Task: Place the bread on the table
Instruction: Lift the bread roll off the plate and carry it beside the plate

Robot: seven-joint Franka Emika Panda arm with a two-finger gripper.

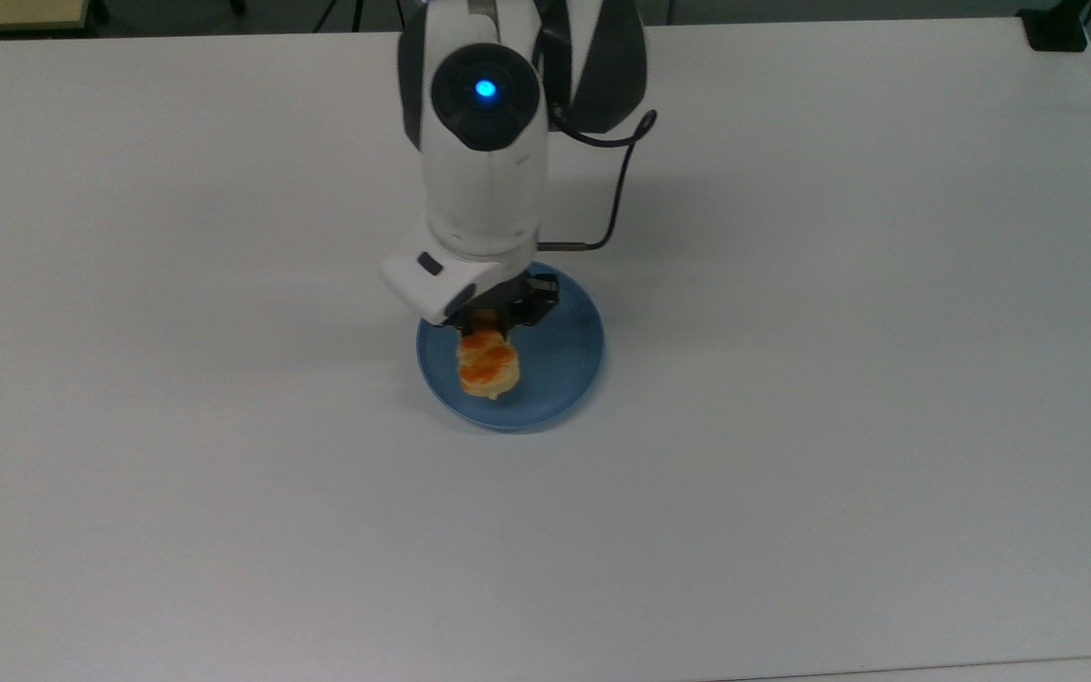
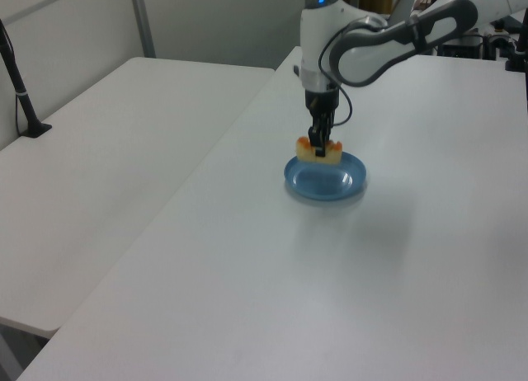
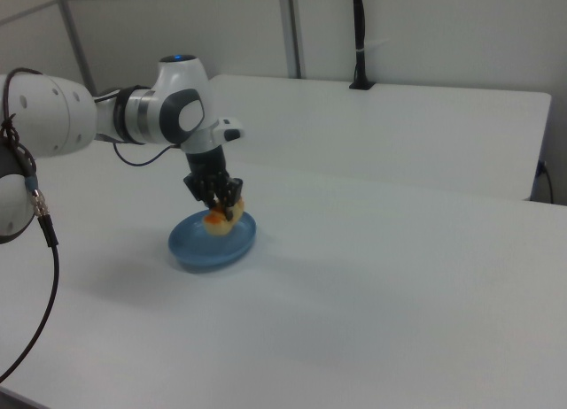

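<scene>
I can read no text, label, brand or number anywhere from my station. No surface carries legible markings or signs.

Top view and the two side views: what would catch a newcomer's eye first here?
The small pale-tan bread with glossy orange patches stands out first: the arm's black two-finger gripper is shut on it and holds it clear above the round blue plate, as the left view shows. The plate lies near the middle of the large plain white table. Next comes the glowing blue light on the white arm, near the top view's upper edge.
</scene>
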